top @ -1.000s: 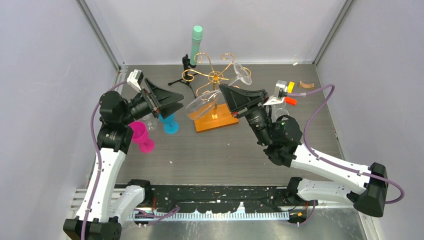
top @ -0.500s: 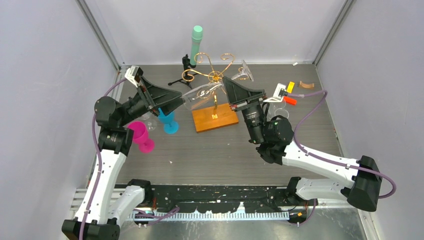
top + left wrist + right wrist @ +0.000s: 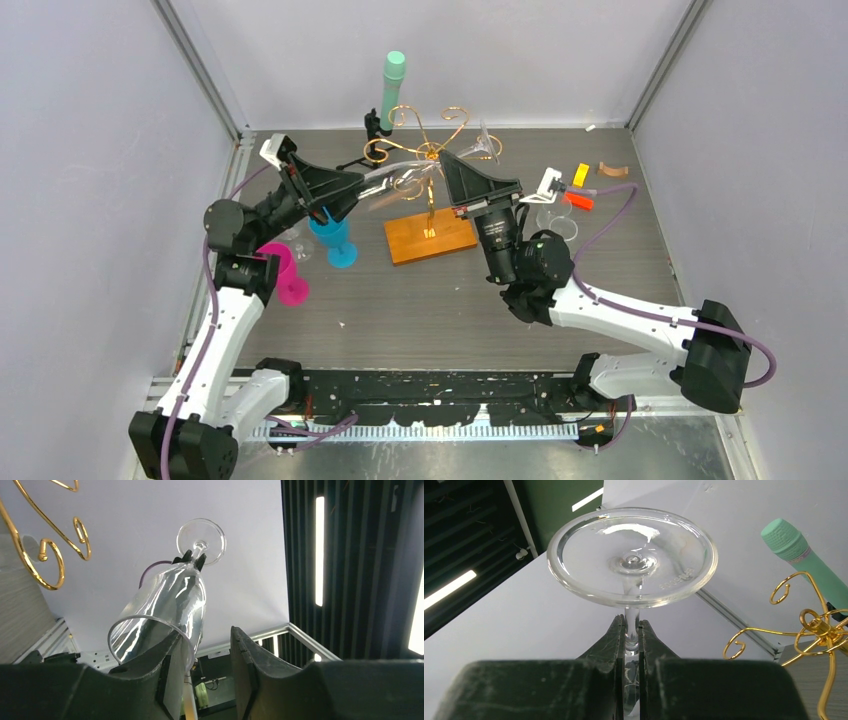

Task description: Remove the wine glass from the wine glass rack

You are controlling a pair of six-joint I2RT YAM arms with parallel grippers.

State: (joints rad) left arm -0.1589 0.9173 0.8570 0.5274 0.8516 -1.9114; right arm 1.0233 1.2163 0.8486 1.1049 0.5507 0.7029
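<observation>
The clear wine glass [image 3: 396,183] hangs in the air, tilted, to the left of the gold wire rack [image 3: 432,153], which stands on its orange-brown wooden base [image 3: 430,238]. My right gripper [image 3: 631,623] is shut on the glass's stem just under its round foot [image 3: 631,555]; this gripper [image 3: 446,162] is beside the rack's centre post. My left gripper [image 3: 205,632] is open at the bowl's mouth [image 3: 170,600], with the rim lying around its left finger. In the top view it [image 3: 358,186] is at the glass's left end. Gold curls show in the left wrist view [image 3: 45,555] and the right wrist view [image 3: 814,630].
In the top view the held glass's foot shows at the rack's right side. A black tripod holding a green microphone [image 3: 390,85] stands behind the rack. A teal goblet [image 3: 338,243] and a pink goblet [image 3: 286,272] stand at left. A small clear glass [image 3: 556,222] and orange and yellow bits [image 3: 578,186] lie at right.
The right gripper has carried the glass back from over the wooden base. The left gripper has risen until its fingers reach the bowl's mouth.
</observation>
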